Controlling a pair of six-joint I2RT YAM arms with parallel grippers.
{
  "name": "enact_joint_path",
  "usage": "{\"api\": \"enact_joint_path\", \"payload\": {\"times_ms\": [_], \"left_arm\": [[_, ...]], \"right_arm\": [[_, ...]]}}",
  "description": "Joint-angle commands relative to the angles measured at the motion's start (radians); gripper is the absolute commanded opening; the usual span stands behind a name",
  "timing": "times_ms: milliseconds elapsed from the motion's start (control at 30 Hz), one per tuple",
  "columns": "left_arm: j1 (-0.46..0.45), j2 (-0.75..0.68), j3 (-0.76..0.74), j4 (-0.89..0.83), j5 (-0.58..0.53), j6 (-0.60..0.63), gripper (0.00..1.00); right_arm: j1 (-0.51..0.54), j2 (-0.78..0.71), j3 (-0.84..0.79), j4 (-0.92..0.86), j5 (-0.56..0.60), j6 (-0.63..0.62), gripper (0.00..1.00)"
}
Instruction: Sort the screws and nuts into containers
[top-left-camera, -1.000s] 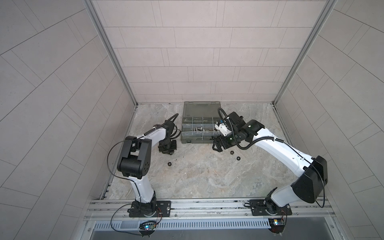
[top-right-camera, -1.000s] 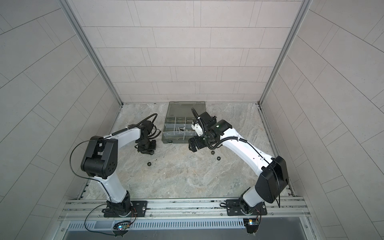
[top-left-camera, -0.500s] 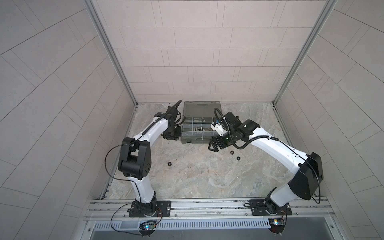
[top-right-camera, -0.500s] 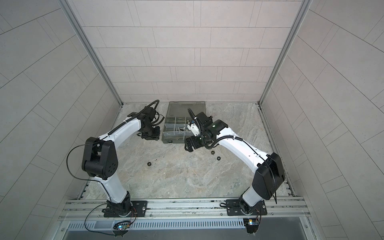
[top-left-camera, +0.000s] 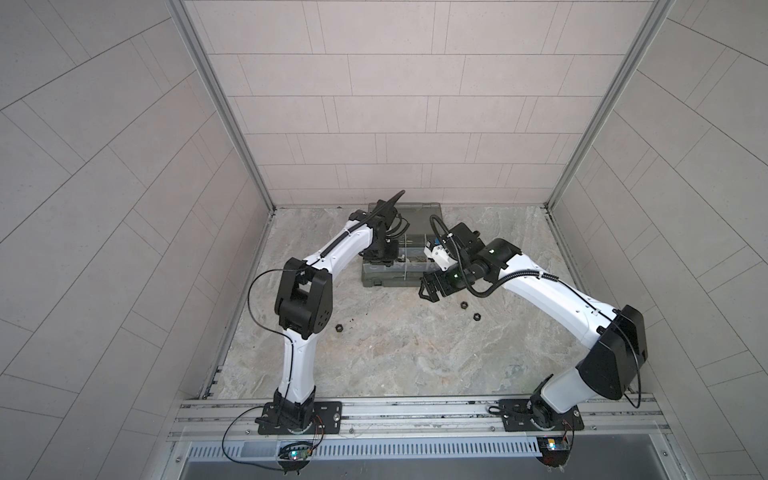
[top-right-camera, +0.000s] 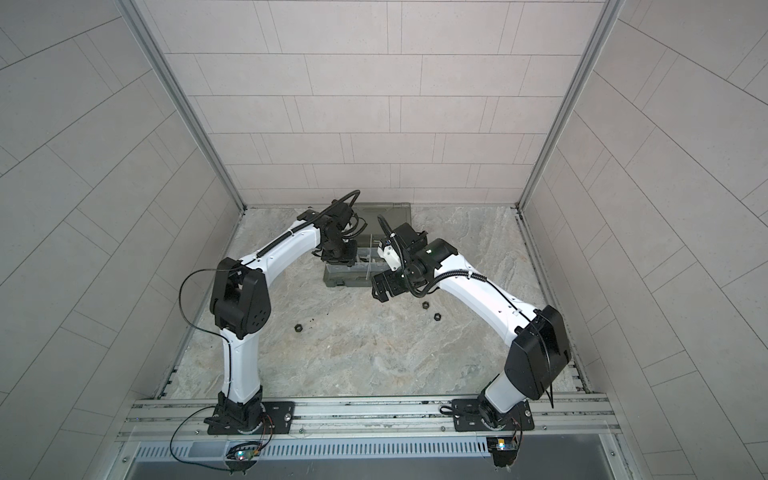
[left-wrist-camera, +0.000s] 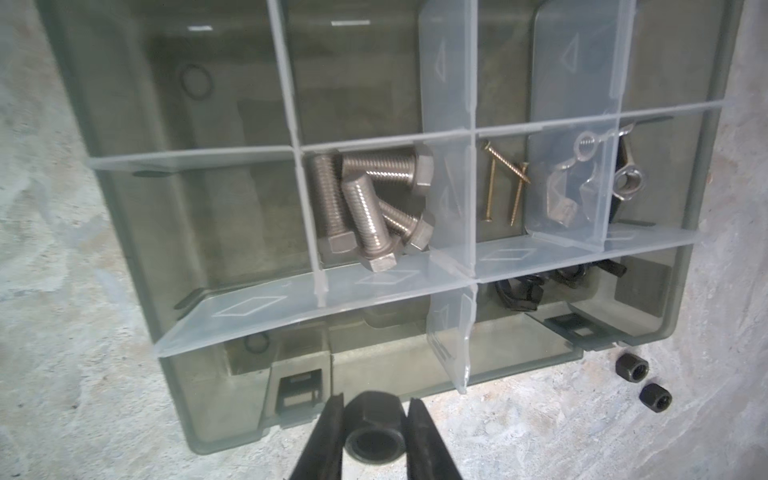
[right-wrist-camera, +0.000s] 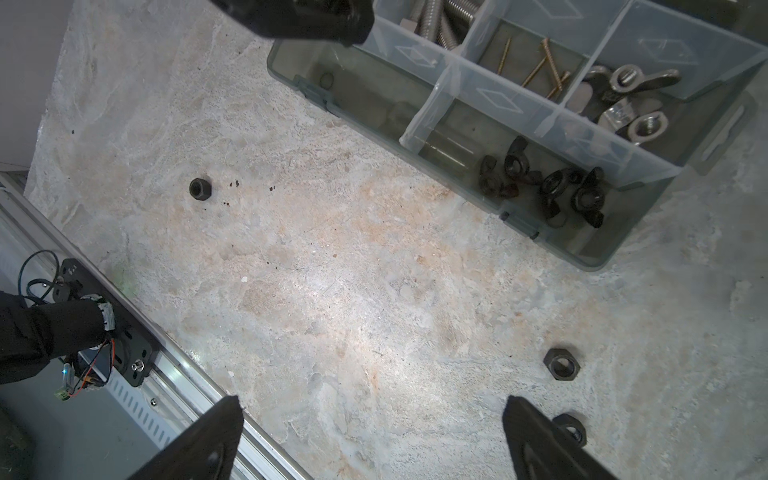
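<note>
My left gripper (left-wrist-camera: 376, 401) is shut on a black hex nut (left-wrist-camera: 375, 432) and hangs over the front left edge of the grey-green organizer case (left-wrist-camera: 216, 419), as both top views show (top-left-camera: 380, 259). Separate compartments of the case hold silver bolts (left-wrist-camera: 365, 199), thin brass screws (left-wrist-camera: 503, 183), silver wing nuts (left-wrist-camera: 582, 174) and black wing nuts (right-wrist-camera: 544, 187). My right gripper (right-wrist-camera: 372, 407) stands open and empty above the floor near the case's right front corner (top-left-camera: 430, 291). Two loose hex nuts (right-wrist-camera: 562, 363) (right-wrist-camera: 571, 428) lie beside its one finger.
A third loose hex nut (top-left-camera: 339, 328) lies on the stone floor by the left arm's elbow. The case's lid (top-left-camera: 415, 210) lies open towards the back wall. Tiled walls close in on three sides, and a metal rail (top-left-camera: 415, 409) runs along the front.
My left gripper has travelled from the floor left of the case back and right to the case's front left edge. The right gripper has hardly moved.
</note>
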Motion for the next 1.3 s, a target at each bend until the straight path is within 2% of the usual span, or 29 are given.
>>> {"api": "enact_joint_path", "payload": {"times_ms": [0, 200, 400, 600, 733, 1000, 1267], "left_arm": [[-0.002, 0.016, 0.032, -0.037, 0.003, -0.018, 0.23], [-0.011, 0.03, 0.001, -0.029, 0.005, -0.014, 0.23], [-0.014, 0.018, -0.014, -0.016, -0.009, -0.014, 0.54], [-0.012, -0.061, -0.059, -0.024, -0.052, -0.01, 0.55], [-0.001, -0.192, -0.226, -0.01, -0.101, -0.015, 0.56], [0.057, -0.503, -0.665, 0.031, -0.174, -0.091, 0.58], [0.095, -0.59, -0.876, 0.088, -0.194, -0.161, 0.59]], "right_arm": [[-0.016, -0.047, -0.018, -0.02, 0.026, -0.02, 0.99], [-0.042, -0.066, -0.041, -0.019, 0.026, -0.029, 0.99], [-0.055, -0.074, -0.056, -0.02, 0.026, -0.036, 0.99], [-0.053, -0.06, -0.045, -0.022, 0.006, -0.049, 0.99], [-0.043, -0.029, -0.008, -0.039, -0.006, -0.056, 0.99], [-0.003, 0.045, 0.047, -0.059, -0.014, -0.048, 0.99], [0.005, 0.072, 0.064, -0.072, -0.034, -0.045, 0.99]]}}
